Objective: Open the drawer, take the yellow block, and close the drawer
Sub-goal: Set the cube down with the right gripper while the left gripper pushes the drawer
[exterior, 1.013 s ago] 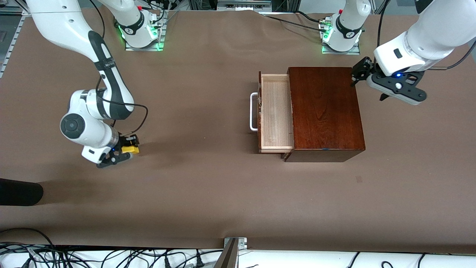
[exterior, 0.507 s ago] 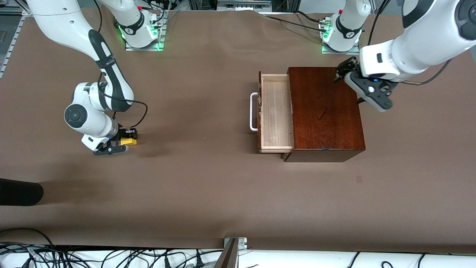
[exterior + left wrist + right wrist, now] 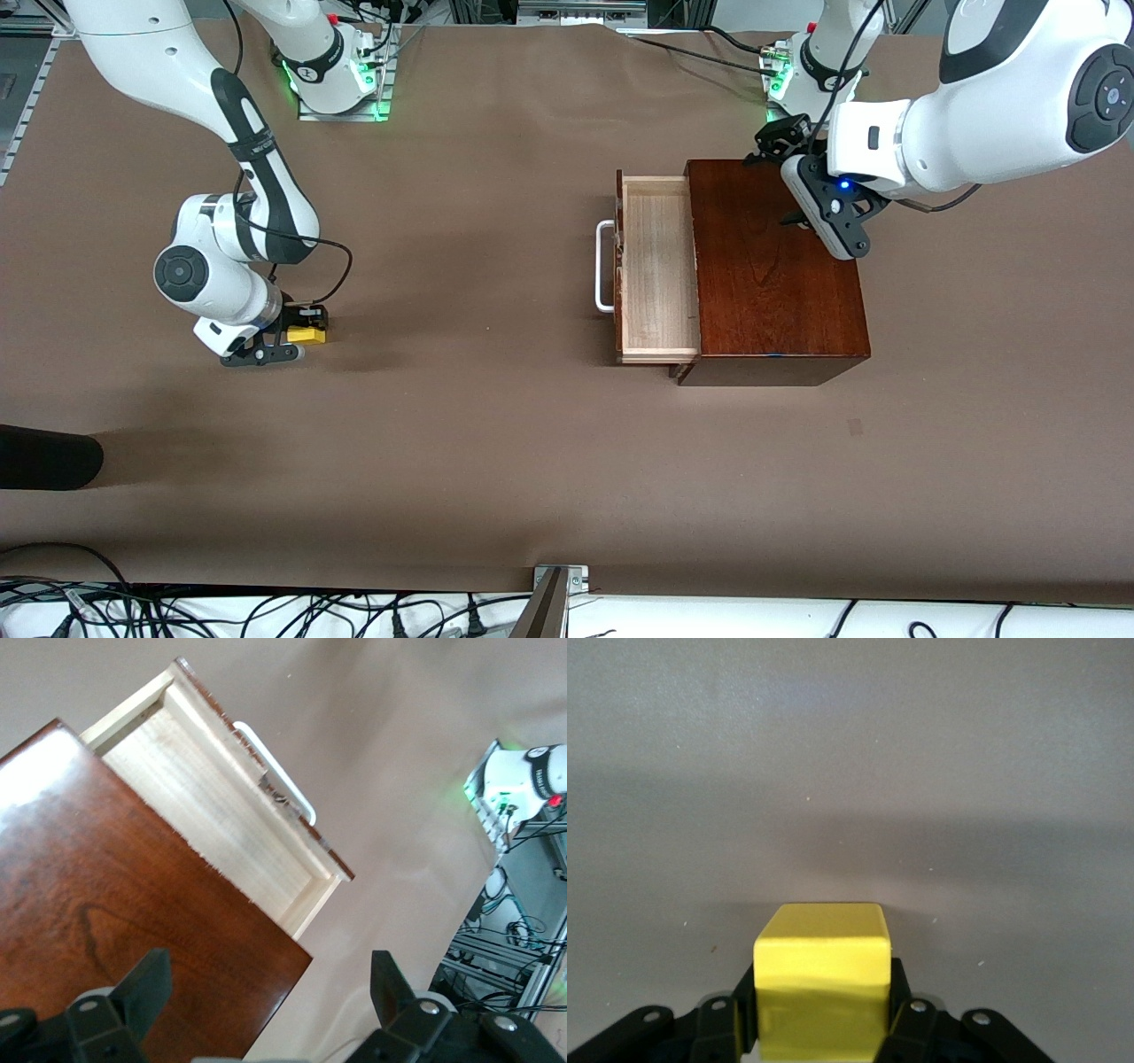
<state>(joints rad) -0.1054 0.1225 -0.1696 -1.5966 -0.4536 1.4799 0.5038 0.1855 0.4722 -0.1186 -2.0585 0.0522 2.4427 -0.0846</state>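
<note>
The yellow block (image 3: 308,336) (image 3: 822,966) rests low on the brown table near the right arm's end, and my right gripper (image 3: 304,335) (image 3: 822,1023) is shut on it, one black finger against each side. The drawer (image 3: 656,266) (image 3: 213,806) stands pulled out of the dark wooden box (image 3: 775,266) (image 3: 97,904), its pale inside bare, with the white handle (image 3: 604,266) (image 3: 276,787) facing the right arm's end. My left gripper (image 3: 781,182) (image 3: 267,979) hangs open over the box top at the edge toward the robots' bases, holding nothing.
A black object (image 3: 44,456) lies at the table's edge at the right arm's end. A metal bracket (image 3: 558,589) and cables sit along the edge nearest the front camera. The two arm bases (image 3: 332,71) (image 3: 811,84) stand at the back edge.
My left gripper has swung from beside the box's end to over its top. The right gripper with the block has shifted slightly toward the bases, then stayed still.
</note>
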